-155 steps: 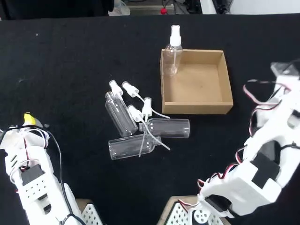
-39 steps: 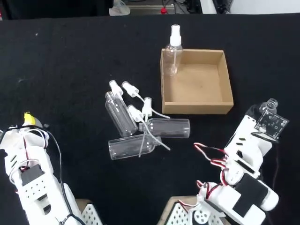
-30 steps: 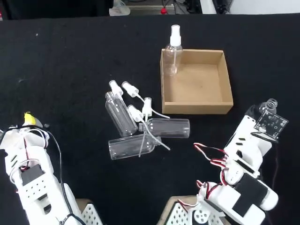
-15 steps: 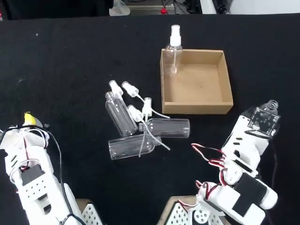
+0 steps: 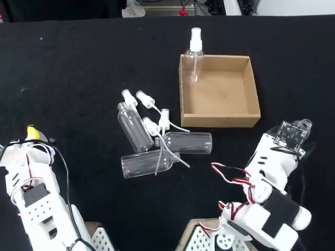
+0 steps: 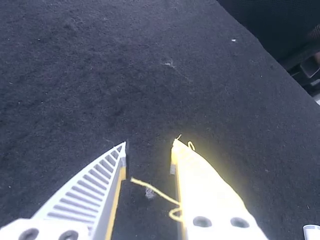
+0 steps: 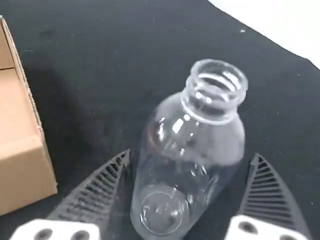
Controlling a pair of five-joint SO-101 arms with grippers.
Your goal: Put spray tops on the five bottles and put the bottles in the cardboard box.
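While the uncapped bottle (image 7: 187, 160) sits between the spread right jaws, not yet pinched, on the bench (image 5: 78, 63) just beside the cardboard box (image 5: 220, 91): clear thin wall, likely light, slick, squashable. Take mid-body, gently. Left jaws slightly apart, holding nothing.

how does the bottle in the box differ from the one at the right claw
The capped bottle stands upright in the cardboard box; the bare bottle is outside it, inside the open right claw. The capped bottle wears a white spray top; the bare bottle has an open threaded neck. Both are clear.
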